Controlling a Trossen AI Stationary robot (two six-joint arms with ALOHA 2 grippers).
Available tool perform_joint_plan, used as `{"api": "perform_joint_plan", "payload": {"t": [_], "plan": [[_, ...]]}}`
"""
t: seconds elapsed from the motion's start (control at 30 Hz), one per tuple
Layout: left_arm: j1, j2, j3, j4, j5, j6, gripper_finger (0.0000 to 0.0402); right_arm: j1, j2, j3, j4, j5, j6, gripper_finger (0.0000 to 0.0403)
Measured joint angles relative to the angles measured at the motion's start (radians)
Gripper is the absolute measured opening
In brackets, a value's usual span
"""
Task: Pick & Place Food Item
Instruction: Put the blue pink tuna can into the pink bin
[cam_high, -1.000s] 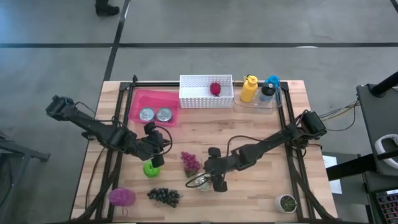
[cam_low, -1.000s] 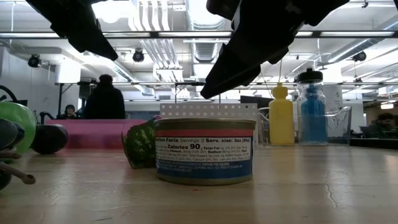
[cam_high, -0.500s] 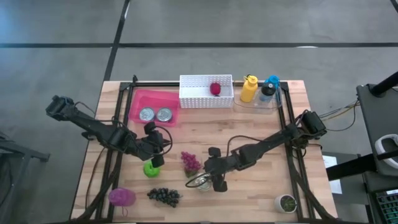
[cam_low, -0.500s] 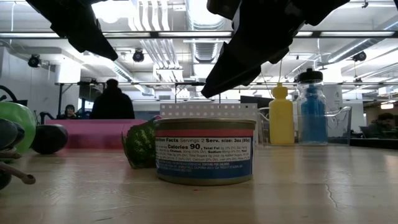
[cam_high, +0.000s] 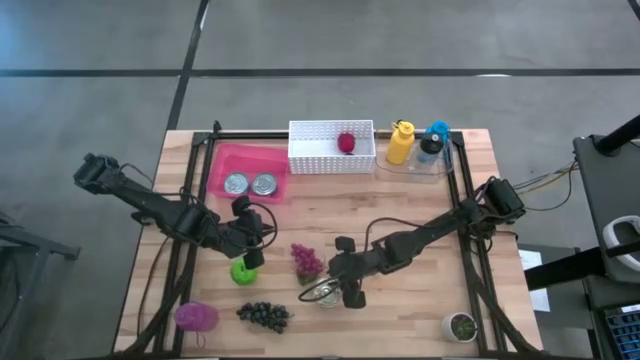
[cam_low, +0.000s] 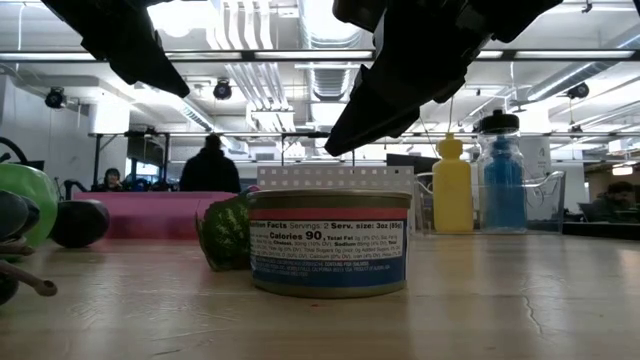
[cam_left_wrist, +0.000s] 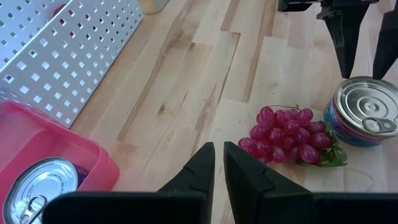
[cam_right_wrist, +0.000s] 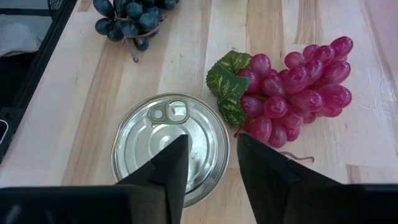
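Right gripper (cam_right_wrist: 208, 165) hovered over the can (cam_right_wrist: 171, 148), nothing gripped yet.

We had the right jaws parted only partway, empty, poised above the can's lid near the front middle of the bench (cam_high: 420, 210), with the red grapes (cam_right_wrist: 292, 87) just beside it and the dark grapes (cam_right_wrist: 132, 17) further off. Left gripper (cam_left_wrist: 219, 168) waited near the green fruit (cam_high: 243, 270), jaws nearly closed, holding nothing. Risk as we judged it: the gap looked narrower than the can, so a straight descent would land the fingers on the lid instead of around the rim. A smooth metal wall could also slip or tip in a shallow pinch. The grapes' leaf sat close enough to get caught.
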Motion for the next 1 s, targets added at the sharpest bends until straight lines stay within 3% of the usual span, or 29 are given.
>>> {"api": "perform_joint_plan", "payload": {"t": [1.0], "plan": [[0.0,0.0,0.0,0.0,0.0,0.0,0.0039,0.0,0.0,-0.01,0.002,0.0,0.004,0.0048]]}}
